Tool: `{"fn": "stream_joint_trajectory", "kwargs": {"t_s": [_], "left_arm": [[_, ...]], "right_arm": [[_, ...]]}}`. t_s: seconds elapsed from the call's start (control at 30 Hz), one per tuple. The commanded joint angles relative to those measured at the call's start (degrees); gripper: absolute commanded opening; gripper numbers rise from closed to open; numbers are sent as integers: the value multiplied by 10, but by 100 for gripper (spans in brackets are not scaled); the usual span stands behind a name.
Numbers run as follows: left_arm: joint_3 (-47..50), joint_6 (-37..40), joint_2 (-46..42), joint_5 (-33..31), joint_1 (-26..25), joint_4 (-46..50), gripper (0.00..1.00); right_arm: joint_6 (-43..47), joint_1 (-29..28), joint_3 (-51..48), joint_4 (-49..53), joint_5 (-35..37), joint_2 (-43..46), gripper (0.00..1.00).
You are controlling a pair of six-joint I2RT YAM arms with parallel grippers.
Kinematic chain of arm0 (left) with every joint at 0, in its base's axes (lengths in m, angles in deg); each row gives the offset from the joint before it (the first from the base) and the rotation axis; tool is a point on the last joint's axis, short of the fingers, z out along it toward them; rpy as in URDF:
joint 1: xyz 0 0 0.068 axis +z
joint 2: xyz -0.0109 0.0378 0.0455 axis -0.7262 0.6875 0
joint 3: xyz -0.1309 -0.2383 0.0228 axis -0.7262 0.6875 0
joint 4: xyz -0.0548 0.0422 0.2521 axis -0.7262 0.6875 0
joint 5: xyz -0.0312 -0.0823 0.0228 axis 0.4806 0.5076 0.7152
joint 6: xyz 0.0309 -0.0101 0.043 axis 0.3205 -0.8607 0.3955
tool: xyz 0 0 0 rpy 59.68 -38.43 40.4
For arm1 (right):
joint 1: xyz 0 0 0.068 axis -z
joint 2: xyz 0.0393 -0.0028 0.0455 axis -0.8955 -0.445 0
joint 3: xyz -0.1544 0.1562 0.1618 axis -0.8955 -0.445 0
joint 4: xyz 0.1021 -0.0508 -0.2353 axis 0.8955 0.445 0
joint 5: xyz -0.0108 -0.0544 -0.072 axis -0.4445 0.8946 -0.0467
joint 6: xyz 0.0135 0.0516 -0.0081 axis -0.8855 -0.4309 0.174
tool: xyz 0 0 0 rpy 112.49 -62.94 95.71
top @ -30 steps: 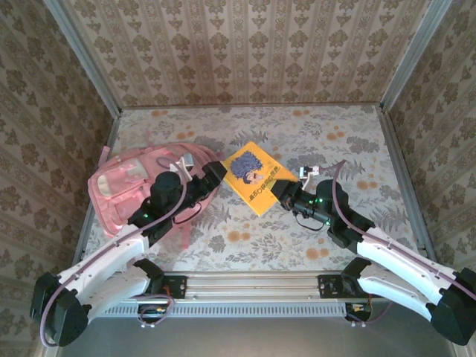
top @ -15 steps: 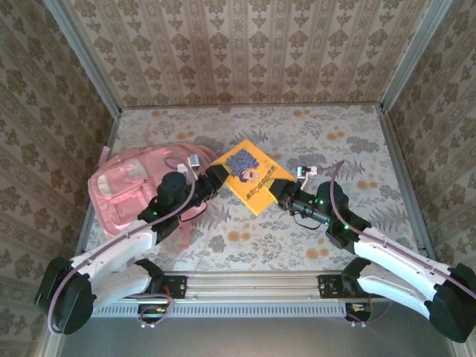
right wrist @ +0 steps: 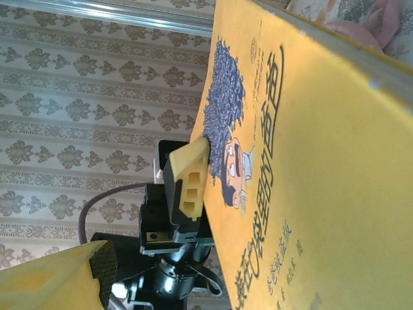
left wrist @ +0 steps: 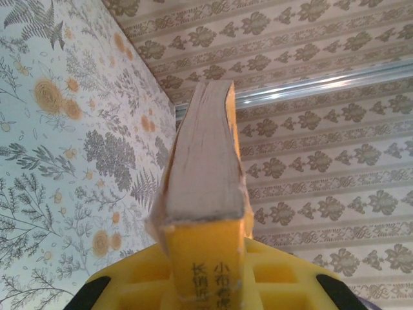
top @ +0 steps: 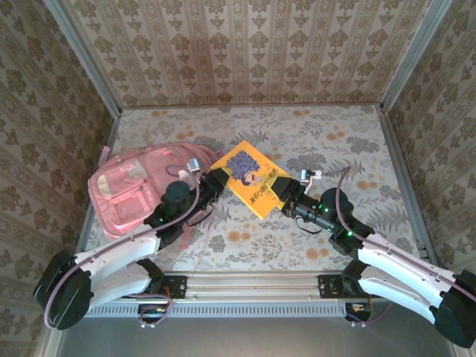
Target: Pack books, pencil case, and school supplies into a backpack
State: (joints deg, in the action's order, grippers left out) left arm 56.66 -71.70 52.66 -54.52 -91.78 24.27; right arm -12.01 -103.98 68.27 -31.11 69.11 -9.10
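Yellow book (top: 251, 177) over the bench's (top: 327, 134) middle is pinched at one corner by the left gripper (top: 216, 178), beside the backpack (top: 130, 193); the right gripper (top: 285, 195) gapes wide by it. So small a grip may let it droop or slip.

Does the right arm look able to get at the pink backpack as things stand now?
Probably not directly. The backpack lies far left; the yellow book, clamped in the left gripper, stands between it and the right gripper, open at the book's other corner.
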Motion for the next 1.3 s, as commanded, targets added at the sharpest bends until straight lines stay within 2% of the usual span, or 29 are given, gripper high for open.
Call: {"fn": "stream_joint_trajectory", "kwargs": {"t_s": [0.0, 0.27, 0.57, 0.67, 0.8, 0.9, 0.93, 1.0, 1.07, 1.1, 1.2, 1.27], "left_arm": [[4, -13, -23, -87, -5, -23, 0], [4, -24, -41, -104, -11, -17, 0], [14, -32, -43, -108, -30, -16, 0], [15, -31, -45, -107, -32, -14, 0], [18, -27, -53, -104, -32, 0, 0], [11, -10, -77, -103, -31, 51, 0], [7, 3, -87, -103, -32, 74, 3], [-6, 25, -120, -110, -28, 149, 25], [-21, 59, -154, -122, -20, 226, 44], [-33, 77, -172, -126, -11, 280, 51], [-85, 149, -207, -124, 25, 424, 61], [-131, 172, -212, -148, 43, 529, 65]], "right_arm": [[7, -21, -7, -96, 38, -1, 79], [15, -54, -1, -158, 66, -57, 76], [55, -43, 45, -109, 97, -74, 56], [54, -36, 54, -115, 93, -97, 34], [65, -35, 66, -108, 90, -117, 10], [73, -29, 62, -87, 97, -108, 0], [76, -25, 59, -77, 100, -101, 0], [87, -17, 52, -47, 109, -75, 0], [97, -1, 43, -3, 117, -42, 0], [100, 8, 37, 21, 123, -23, 0], [107, 40, 20, 92, 132, 34, 0], [109, 62, 7, 125, 129, 68, 0]]}}
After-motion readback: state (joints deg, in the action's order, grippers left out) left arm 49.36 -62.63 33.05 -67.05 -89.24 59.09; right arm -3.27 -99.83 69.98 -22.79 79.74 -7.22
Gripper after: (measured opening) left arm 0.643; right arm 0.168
